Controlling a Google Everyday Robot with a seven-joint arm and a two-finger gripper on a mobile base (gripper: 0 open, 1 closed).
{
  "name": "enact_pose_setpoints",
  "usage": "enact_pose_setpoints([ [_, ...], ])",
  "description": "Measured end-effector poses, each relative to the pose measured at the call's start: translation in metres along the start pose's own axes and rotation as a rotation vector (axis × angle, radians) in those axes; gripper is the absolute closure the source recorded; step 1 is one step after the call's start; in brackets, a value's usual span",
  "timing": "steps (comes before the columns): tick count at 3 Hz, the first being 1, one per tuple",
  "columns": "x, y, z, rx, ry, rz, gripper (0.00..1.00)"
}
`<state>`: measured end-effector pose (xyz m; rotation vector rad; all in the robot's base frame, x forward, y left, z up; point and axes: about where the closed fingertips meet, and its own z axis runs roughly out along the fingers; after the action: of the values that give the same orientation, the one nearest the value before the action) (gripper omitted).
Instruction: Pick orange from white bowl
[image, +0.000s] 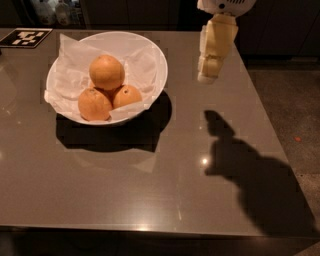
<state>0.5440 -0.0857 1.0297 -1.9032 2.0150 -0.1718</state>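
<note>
The white bowl (161, 70) stands on the dark table at the upper left, lined with crumpled white paper. Three oranges lie in it. The largest orange (106, 71) sits on top at the back, resting on two smaller oranges (93, 104) (126, 95) in front. My gripper (207, 75) hangs cream-coloured from the top of the view, pointing down, above the table. It is to the right of the bowl, apart from it by about a hand's width, and holds nothing.
The grey glossy table (150, 190) fills the view; its right edge runs beside a speckled floor (290, 100). A black-and-white marker tag (25, 37) lies at the far left corner. The arm's shadow (240, 165) falls on the table's right side.
</note>
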Motion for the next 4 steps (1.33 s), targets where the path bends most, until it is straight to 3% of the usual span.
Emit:
enact_pose_setpoints([
  [1,-0.006,-0.006,0.003,0.018,-0.005,-0.004,0.0],
  [3,-0.059,-0.017,0.048,-0.029,0.039,-0.102,0.0],
  [4,-0.066,-0.02,0.05,-0.014,0.028,-0.108,0.0],
])
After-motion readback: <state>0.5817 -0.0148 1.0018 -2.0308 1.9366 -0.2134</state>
